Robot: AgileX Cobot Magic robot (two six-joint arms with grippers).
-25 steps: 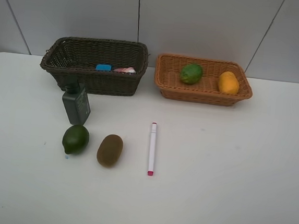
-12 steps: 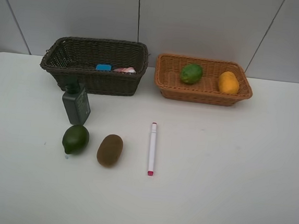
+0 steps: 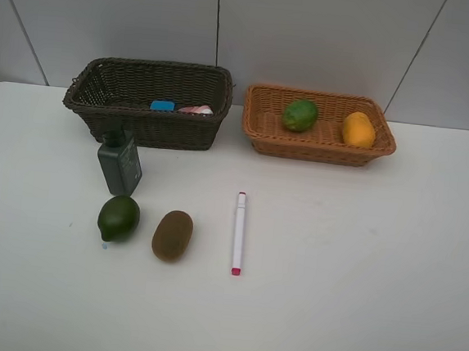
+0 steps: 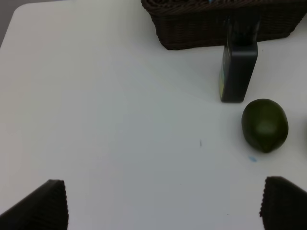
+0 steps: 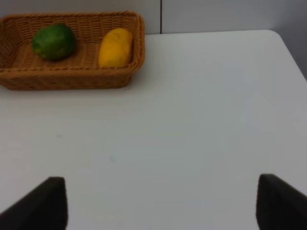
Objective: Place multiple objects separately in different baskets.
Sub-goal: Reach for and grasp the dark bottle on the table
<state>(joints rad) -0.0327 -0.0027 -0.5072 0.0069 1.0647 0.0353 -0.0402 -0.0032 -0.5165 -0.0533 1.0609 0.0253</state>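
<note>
On the white table, a dark brown basket [image 3: 181, 130] holds a blue eraser [image 3: 162, 105] and a pink bottle [image 3: 196, 109]. The tan basket [image 3: 319, 150] holds a green fruit [image 3: 300, 115] and an orange mango [image 3: 358, 130]. In front of the brown basket stands a dark green bottle [image 3: 120, 162], with a second green fruit [image 3: 119, 218], a brown kiwi [image 3: 172, 235] and a white-pink marker [image 3: 238, 232] lying nearby. Neither arm shows in the high view. My left gripper [image 4: 163, 203] is open over bare table near the bottle [image 4: 238, 67] and fruit [image 4: 265, 125]. My right gripper [image 5: 160, 203] is open, well short of the tan basket [image 5: 72, 79].
The table's back edge meets a grey panelled wall just behind both baskets. The table's left corner [image 4: 19, 14] shows in the left wrist view, its right edge [image 5: 288, 48] in the right wrist view.
</note>
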